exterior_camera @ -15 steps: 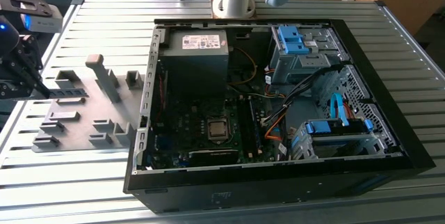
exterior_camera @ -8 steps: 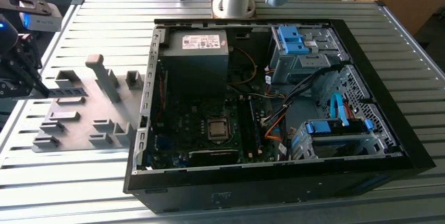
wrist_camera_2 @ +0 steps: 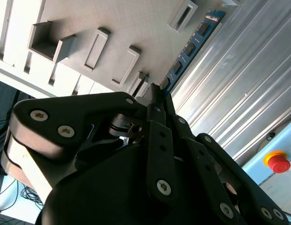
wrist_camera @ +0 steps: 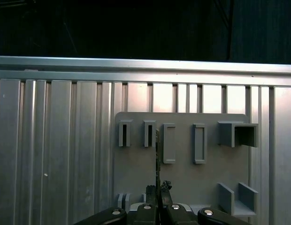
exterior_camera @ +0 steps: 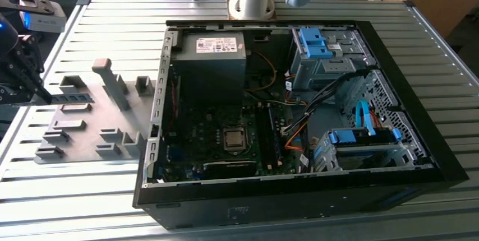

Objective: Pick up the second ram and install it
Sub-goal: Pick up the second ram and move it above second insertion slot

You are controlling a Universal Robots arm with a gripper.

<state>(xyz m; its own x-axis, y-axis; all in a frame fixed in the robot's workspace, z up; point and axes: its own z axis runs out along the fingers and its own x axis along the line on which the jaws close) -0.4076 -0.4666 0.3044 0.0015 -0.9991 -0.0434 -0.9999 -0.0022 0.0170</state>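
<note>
In the middle of the surface, the open computer case lay on its side with its board showing. Towards the surface's edge at the exterior view's left, sat the grey holder plate with its blocks and slots. Over it the tool had its fingers together, clamped on one end of the second ram. The ram stood on edge and reached out across the plate; whether it touched the plate I could not tell. At the far edge rose the arm's base.
</note>
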